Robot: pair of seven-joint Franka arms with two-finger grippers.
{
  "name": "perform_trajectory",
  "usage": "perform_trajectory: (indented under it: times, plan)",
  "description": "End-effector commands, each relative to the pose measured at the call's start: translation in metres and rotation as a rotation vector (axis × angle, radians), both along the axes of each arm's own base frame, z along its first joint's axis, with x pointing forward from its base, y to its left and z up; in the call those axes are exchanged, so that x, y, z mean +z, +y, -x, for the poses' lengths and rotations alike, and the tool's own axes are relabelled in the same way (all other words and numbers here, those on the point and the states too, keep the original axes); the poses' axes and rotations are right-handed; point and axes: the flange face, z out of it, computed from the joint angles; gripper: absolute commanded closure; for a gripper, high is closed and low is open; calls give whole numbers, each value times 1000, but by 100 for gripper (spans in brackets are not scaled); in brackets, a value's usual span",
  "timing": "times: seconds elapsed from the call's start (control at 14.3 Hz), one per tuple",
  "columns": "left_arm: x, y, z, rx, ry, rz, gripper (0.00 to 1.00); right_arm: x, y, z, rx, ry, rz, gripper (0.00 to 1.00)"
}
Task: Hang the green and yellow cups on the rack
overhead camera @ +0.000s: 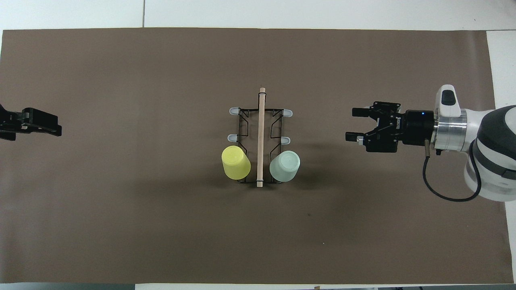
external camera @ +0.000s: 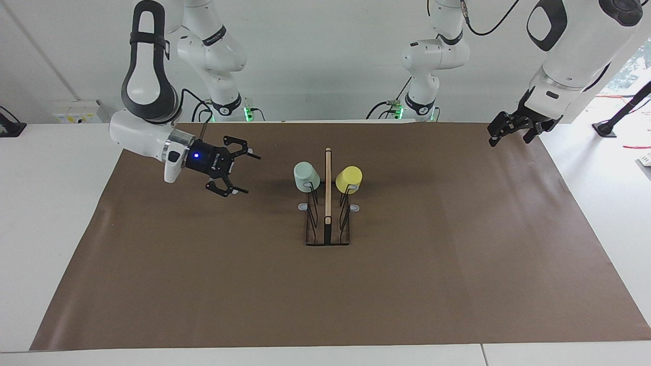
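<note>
The black wire rack stands mid-table with its wooden centre bar level. The pale green cup hangs upside down on a prong on the side toward the right arm's end. Across the bar, the yellow cup hangs the same way. Both sit on the prongs nearest the robots. My right gripper is open and empty, in the air well clear of the green cup, pointing at the rack. My left gripper waits open and empty over the mat's edge at the left arm's end.
A brown mat covers most of the white table. Several grey-tipped prongs on the rack carry nothing. The two arms' bases stand at the robots' end of the table.
</note>
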Motion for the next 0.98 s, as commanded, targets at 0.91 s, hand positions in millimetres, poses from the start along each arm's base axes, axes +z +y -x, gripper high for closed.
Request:
perform_trajectory:
  times: [0.91]
  plan:
    - [2, 2, 3, -6, -11, -19, 0, 164, -70, -26, -395, 546, 934, 0]
